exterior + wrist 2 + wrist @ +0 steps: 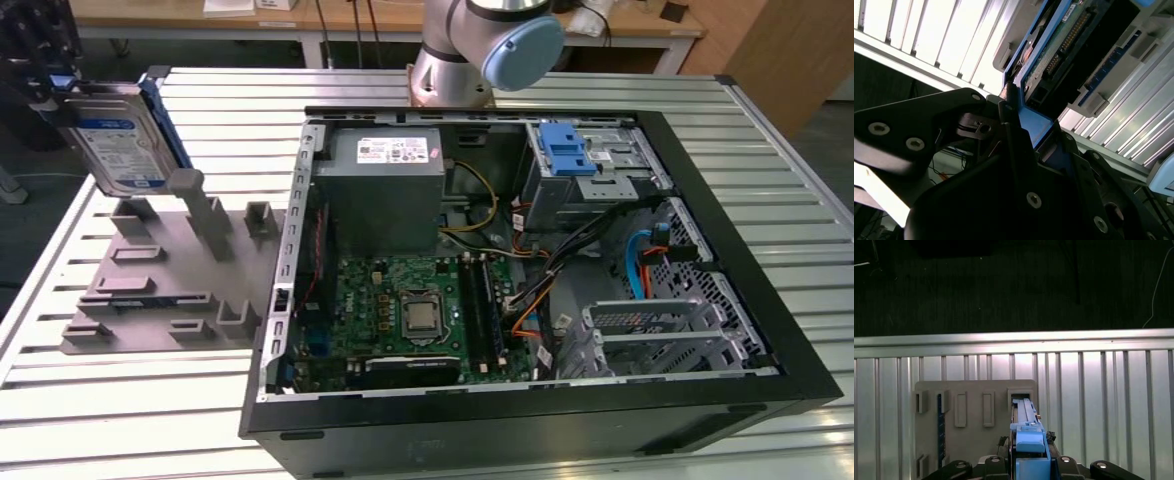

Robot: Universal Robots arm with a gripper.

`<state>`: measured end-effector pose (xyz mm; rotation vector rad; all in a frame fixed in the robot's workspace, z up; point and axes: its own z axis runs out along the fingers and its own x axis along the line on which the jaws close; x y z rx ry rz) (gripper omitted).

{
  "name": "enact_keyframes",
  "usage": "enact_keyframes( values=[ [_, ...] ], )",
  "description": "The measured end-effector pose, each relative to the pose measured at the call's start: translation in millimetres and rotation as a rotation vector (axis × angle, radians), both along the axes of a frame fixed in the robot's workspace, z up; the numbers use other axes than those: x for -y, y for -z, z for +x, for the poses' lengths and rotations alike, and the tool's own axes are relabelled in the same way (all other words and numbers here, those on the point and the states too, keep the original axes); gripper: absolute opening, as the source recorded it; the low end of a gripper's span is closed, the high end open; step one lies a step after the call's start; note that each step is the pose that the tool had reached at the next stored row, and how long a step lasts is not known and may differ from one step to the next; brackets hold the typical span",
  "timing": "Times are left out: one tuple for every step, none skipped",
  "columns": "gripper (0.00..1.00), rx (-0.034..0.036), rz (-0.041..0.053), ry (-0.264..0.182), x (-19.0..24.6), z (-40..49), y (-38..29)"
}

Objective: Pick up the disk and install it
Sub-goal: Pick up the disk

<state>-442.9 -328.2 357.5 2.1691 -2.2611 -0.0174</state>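
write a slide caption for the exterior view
disk upright at the grey fixture plate, beside the open computer case

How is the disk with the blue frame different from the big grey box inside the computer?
The disk is smaller and stands on edge outside the case; the grey box is bigger and lies inside it. The disk has a blue frame; the grey box has none. Both are silvery-grey with a sticker.
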Motion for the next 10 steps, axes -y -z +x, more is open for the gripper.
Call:
enact_keyframes(
  values=[
    [0.36, 0.0001, 0.0000, 0.000, 0.0, 0.0, -0.2],
    [0.36, 0.0002, 0.0000, 0.000, 0.0, 0.0, -0.4],
    [0.36, 0.0000, 0.0000, 0.000, 0.0, 0.0, -0.6],
    [0.36, 0.0000, 0.0000, 0.000, 0.0, 0.0, -0.9],
    [0.36, -0.0001, -0.0001, 0.000, 0.0, 0.0, -1.1],
    [0.36, 0.0000, 0.0000, 0.000, 0.0, 0.0, -1.3],
    [0.36, 0.0000, 0.0000, 0.000, 0.0, 0.0, -1.6],
    [0.36, 0.0000, 0.0000, 0.000, 0.0, 0.0, -1.7],
    [0.36, 0.0000, 0.0000, 0.000, 0.0, 0.0, -5.4],
    [0.36, 0.0000, -0.0001, 0.000, 0.0, 0.0, -7.7]
  ],
)
